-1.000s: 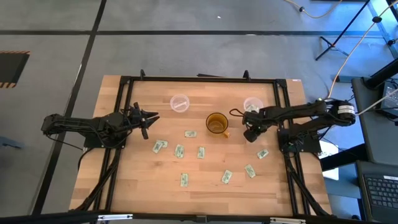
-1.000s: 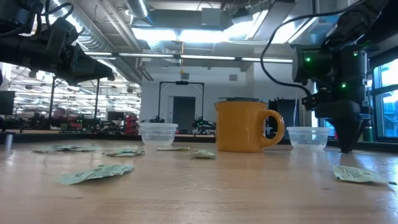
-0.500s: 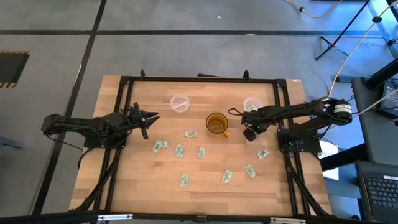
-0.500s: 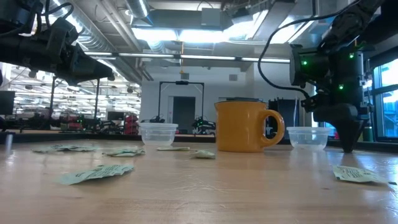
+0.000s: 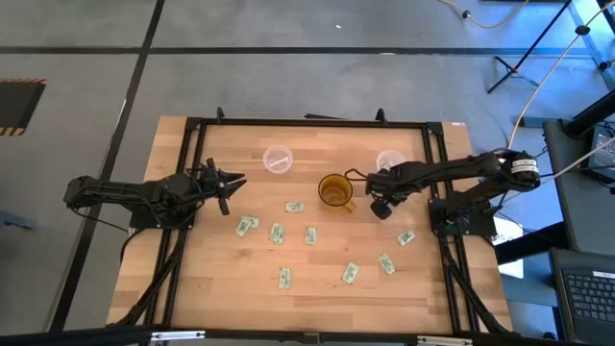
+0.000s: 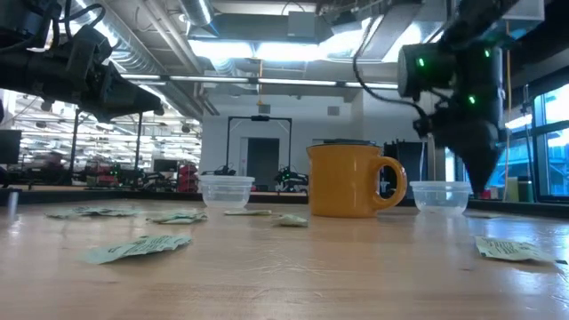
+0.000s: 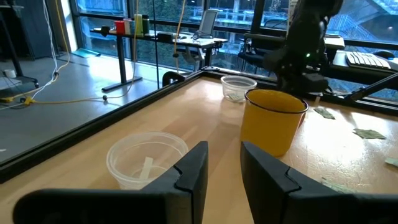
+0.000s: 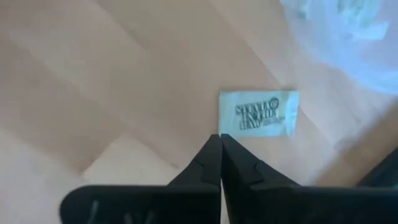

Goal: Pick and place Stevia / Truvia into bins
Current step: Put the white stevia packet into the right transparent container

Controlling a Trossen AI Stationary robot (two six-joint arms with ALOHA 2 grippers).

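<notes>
Your right gripper (image 5: 381, 209) hangs beside the mug (image 5: 334, 190), fingers pressed together, empty.
One packet (image 8: 259, 112) lies flat below it; your left gripper (image 5: 225, 181) waits slightly parted.

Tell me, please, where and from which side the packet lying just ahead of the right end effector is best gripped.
Probably from straight above, pinching across its two long edges: the packet lies flat on the table, so no side offers a hold. The right end effector is shut and must open first.
</notes>
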